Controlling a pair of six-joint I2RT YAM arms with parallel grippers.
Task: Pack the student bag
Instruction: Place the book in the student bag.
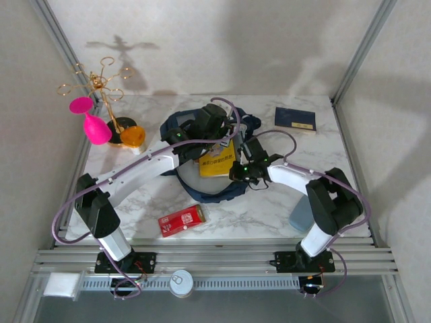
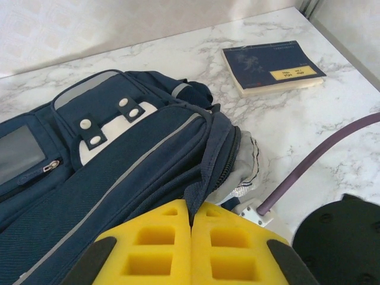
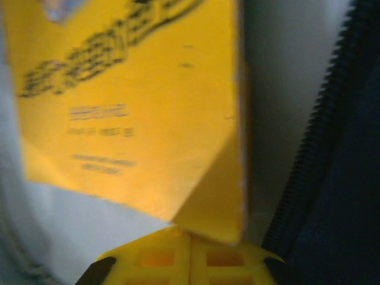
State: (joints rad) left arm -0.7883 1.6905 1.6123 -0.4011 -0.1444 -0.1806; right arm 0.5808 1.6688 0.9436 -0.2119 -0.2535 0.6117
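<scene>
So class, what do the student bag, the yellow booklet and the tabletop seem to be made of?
The student bag: woven navy fabric, matt; visible weave, folds, zip. The yellow booklet: probably paper or thin card; printed, thin edge. The tabletop: marble-look, grey-veined, smooth; possibly laminate.

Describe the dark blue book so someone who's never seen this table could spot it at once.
On the marble table, look past the bag in the middle to the far right corner. The blue book lies flat there by itself. Its dark cover with a small yellow label sets it apart from the yellow book poking out of the bag.
</scene>
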